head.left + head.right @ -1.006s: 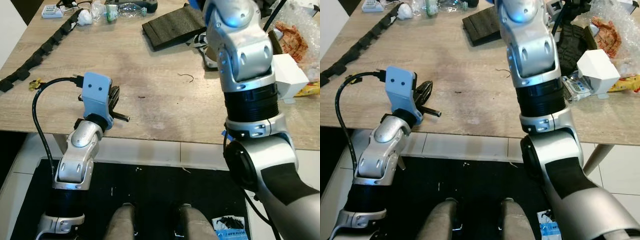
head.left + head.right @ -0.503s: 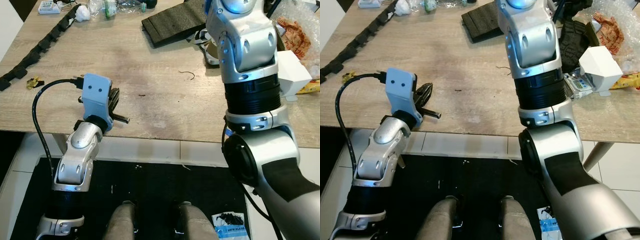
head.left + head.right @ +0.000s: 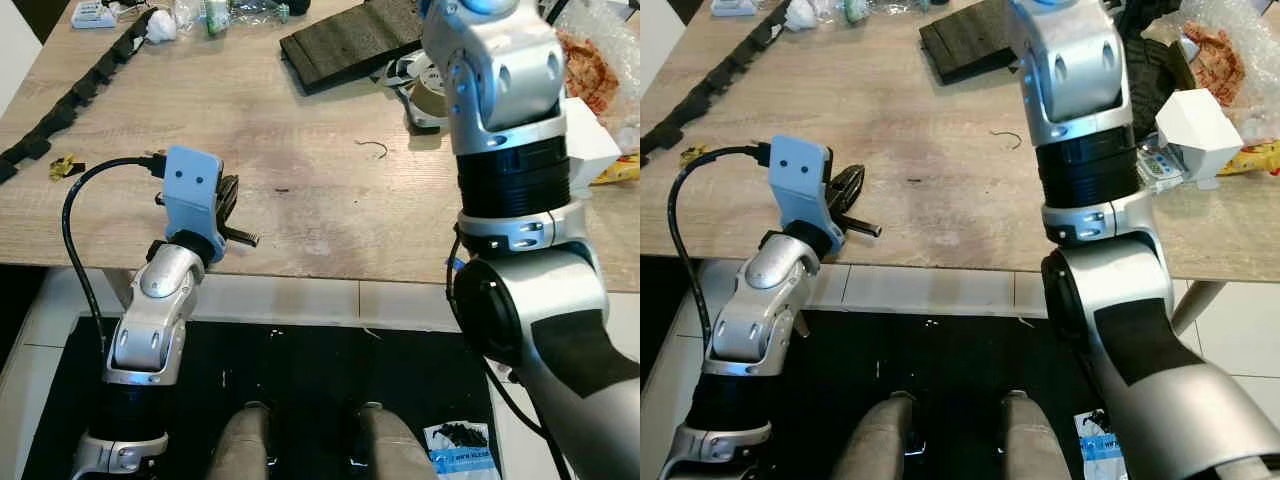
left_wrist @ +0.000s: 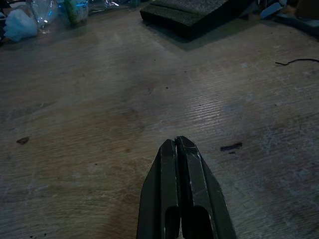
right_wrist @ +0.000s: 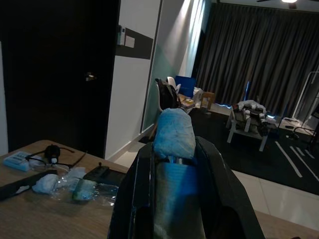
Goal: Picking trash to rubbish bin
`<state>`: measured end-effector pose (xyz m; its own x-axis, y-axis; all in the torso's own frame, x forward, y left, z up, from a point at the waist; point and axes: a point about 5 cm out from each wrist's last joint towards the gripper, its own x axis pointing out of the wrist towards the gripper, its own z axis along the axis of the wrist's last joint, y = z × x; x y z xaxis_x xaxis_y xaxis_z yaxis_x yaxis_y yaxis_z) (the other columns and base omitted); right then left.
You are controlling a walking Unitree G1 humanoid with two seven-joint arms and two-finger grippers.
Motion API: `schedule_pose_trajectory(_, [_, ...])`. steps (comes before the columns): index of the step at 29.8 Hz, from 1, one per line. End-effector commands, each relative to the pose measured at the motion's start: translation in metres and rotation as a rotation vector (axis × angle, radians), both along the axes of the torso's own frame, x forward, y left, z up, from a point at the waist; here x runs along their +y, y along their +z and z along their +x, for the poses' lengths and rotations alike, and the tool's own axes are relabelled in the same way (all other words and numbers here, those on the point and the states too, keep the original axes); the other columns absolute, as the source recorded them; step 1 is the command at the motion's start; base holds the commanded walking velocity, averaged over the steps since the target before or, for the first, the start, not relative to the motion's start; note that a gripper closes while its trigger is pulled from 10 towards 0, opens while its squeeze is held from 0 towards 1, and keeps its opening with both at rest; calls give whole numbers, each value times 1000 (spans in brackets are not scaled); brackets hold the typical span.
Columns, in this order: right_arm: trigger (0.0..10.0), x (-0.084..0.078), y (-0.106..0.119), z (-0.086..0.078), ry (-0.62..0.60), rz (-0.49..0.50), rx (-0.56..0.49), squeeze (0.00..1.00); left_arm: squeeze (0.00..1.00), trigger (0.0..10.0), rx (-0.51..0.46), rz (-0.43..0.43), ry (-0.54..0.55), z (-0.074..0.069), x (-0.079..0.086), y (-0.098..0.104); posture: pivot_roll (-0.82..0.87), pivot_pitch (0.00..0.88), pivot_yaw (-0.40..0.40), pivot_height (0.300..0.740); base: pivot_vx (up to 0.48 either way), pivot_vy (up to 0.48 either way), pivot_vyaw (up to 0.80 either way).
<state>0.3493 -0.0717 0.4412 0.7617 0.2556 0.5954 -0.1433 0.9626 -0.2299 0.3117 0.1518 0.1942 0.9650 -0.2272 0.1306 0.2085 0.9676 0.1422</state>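
right gripper (image 5: 175, 164) is clamping a pale blue crumpled wad (image 5: 173, 133) between its two black fingers, lifted high so its wrist view is looking out over the room toward dark curtains (image 5: 249, 55). its silver arm (image 3: 505, 130) is rising through the upper right of the left eye view, over the wooden table (image 3: 300, 140).

left gripper (image 4: 180, 147) is resting low over the table's near edge, at the left-centre of the left eye view, fingers pressed together with nothing between them, and a blue camera block (image 3: 194, 185) is sitting on its wrist.

more trash is lying on the table: a black foam slab (image 3: 345, 40) at top centre, a clear bottle (image 3: 245, 10) and a white wad (image 3: 160, 27) at the upper left, a black segmented strip (image 3: 80, 95) running down the left side, a small yellow scrap (image 3: 66, 167) near the left edge, a thin curl of wire (image 3: 374, 147) mid-table, and a white box (image 3: 1196, 125) with crinkly wrappers (image 3: 1220, 50) at the right.
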Motion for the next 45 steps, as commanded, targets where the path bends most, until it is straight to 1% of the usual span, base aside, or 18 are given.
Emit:
schedule_pose_trajectory(1, [10000,3,7,-5,13,10,-32,0,0,10000,23,4,-2,-3,1,-4,24,277,39,740,0,0,0])
schedule_pose_trajectory(5, [10000,4,7,-4,30,20,-25,0,0,10000,23,3,-1,-3,1,-4,26,278,37,740,0,0,0])
schedule_pose_trajectory(8, [10000,7,3,-3,14,-22,-24,0,0,10000,25,3,-2,-3,0,-5,26,276,34,740,0,0,0])
schedule_pose_trajectory(13, [10000,7,4,-4,24,5,-30,0,0,10000,24,3,-1,-3,1,-5,28,275,36,740,0,0,0])
schedule_pose_trajectory(15, [10000,8,4,-4,9,-14,-34,0,0,10000,24,3,-1,-3,1,-5,23,272,36,740,0,0,0])
schedule_pose_trajectory(16, [10000,8,3,-3,-20,-52,-39,0,0,10000,22,3,-1,-2,1,-5,26,272,36,740,0,0,0])
schedule_pose_trajectory(19, [10000,7,0,-1,-22,-23,-22,0,0,10000,22,3,0,-2,2,-4,31,270,43,740,0,0,0])
schedule_pose_trajectory(20, [10000,3,-7,2,-41,-12,-4,0,0,10000,23,6,1,-3,3,-5,33,269,43,740,0,0,0])
schedule_pose_trajectory(22, [10000,-9,-35,10,-68,11,79,0,0,10000,24,16,12,-3,6,-5,33,265,39,740,0,0,0])
schedule_pose_trajectory(24, [10000,-18,-69,17,-79,34,184,0,0,10000,29,23,36,-3,10,-7,30,245,32,740,0,0,0])
schedule_pose_trajectory(25, [10000,-21,-82,18,-76,49,227,0,0,10000,33,29,46,-3,12,-8,30,240,33,740,0,0,0])
schedule_pose_trajectory(26, [10000,-21,-82,18,-76,49,227,0,0,10000,33,29,46,-3,12,-8,30,240,33,740,0,0,0])
schedule_pose_trajectory(28, [10000,-27,-122,23,-98,47,339,0,0,10000,39,29,69,-2,15,-10,30,227,25,740,0,0,0])
schedule_pose_trajectory(31, [10000,-32,-160,22,-121,54,422,0,0,10000,41,27,99,-2,19,-12,31,202,27,740,0,0,0])
schedule_pose_trajectory(34, [10000,-33,-166,20,-123,52,426,0,0,10000,43,22,105,-2,21,-12,31,200,27,740,0,0,0])
schedule_pose_trajectory(40, [10000,-40,-201,11,-138,75,501,0,0,10000,49,22,161,-7,32,-20,27,174,12,740,0,0,0])
schedule_pose_trajectory(44, [10000,-43,-205,9,-158,40,484,0,0,10000,58,31,199,-9,36,-26,17,168,10,740,0,0,0])
schedule_pose_trajectory(45, [10000,-44,-205,9,-180,6,463,0,0,10000,61,29,213,-10,37,-28,12,162,9,740,0,0,0])
